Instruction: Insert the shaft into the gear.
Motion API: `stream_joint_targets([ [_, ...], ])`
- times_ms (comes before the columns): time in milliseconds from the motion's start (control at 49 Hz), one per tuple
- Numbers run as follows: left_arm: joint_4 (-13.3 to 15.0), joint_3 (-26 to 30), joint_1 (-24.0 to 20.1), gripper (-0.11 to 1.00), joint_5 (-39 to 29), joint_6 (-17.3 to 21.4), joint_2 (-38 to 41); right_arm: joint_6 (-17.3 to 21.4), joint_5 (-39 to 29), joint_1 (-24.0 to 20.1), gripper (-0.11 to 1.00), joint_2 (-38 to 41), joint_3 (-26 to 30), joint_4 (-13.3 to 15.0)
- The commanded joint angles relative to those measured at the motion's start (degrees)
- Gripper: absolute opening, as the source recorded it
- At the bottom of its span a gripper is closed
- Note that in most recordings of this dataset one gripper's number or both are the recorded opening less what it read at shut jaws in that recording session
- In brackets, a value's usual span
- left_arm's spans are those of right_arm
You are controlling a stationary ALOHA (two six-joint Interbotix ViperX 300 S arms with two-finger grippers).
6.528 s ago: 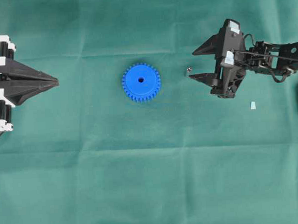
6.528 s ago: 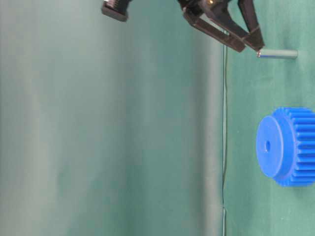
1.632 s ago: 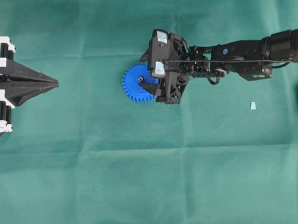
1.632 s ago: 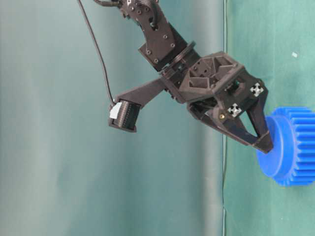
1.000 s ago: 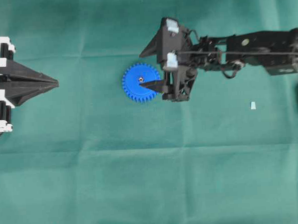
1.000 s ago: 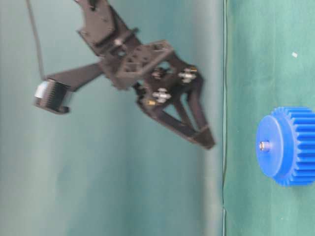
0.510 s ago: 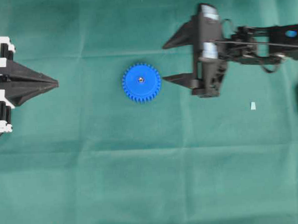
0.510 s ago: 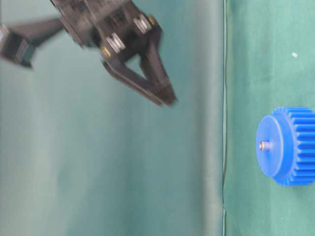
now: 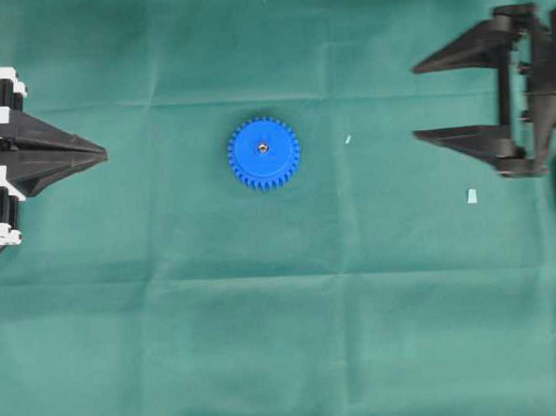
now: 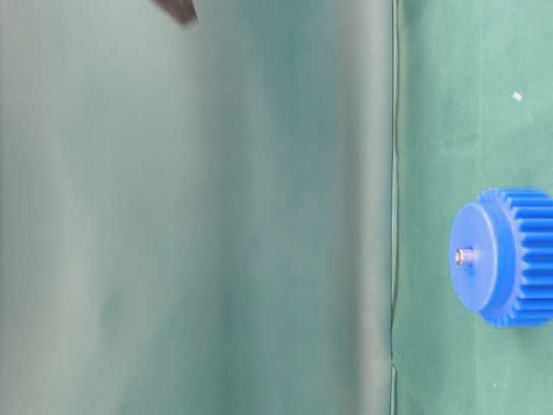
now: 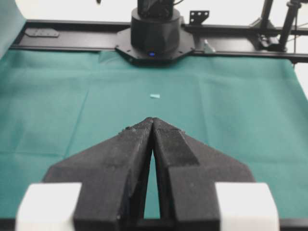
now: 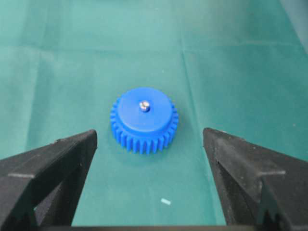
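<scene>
The right gripper [image 9: 414,103] hangs at the far right of the overhead view, its black fingers [image 12: 48,166] spread wide with nothing between them. Just ahead of those fingers, on the green cloth-covered worktop [image 9: 283,310], lies a tiny pale sliver [image 12: 165,201]. Beyond it, centred in the gap between the two fingers but well apart from them, sits the bright blue round plastic toothed gear [image 12: 144,119] — flat on the cloth, hub upward. The thin silvery metal shaft [image 12: 144,105] stands upright in the gear's centre hole, only its tip poking above the hub [image 10: 464,256]. A small pale whitish-blue wedge-shaped bit [image 9: 471,196] rests on the cloth beside the right fingers, just off their lower edge in the overhead view.

Farther still, past the gear at the opposite edge, the left gripper [image 9: 104,154] points toward the gear — its black fingers [image 11: 127,154] pressed together at the tips, holding nothing.
</scene>
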State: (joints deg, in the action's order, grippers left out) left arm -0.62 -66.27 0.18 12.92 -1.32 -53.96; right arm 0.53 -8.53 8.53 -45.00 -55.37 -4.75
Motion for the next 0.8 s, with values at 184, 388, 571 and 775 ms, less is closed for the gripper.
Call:
stream_joint_targets([
  [184,-0.18,1.67,0.0,0.0,0.35,-0.09,0.18,0.0,-3.16,1.32,0.95,-9.32,-3.6,0.0],
  [388,-0.18,1.67,0.09,0.0,0.26,-0.09,0.26,0.09,-3.25,1.32,0.95,-10.72,-5.1,-0.09],
  [571,-0.18,1.58,0.0,0.0,0.26,-0.09,0.18,0.09,-3.25,1.32,0.95,-10.02,-5.27,-0.18],
  [775,-0.18,1.67,0.0,0.0,0.26,-0.09,0.18,0.09,-3.25,1.32,0.95,-10.02,-5.36,-0.18],
])
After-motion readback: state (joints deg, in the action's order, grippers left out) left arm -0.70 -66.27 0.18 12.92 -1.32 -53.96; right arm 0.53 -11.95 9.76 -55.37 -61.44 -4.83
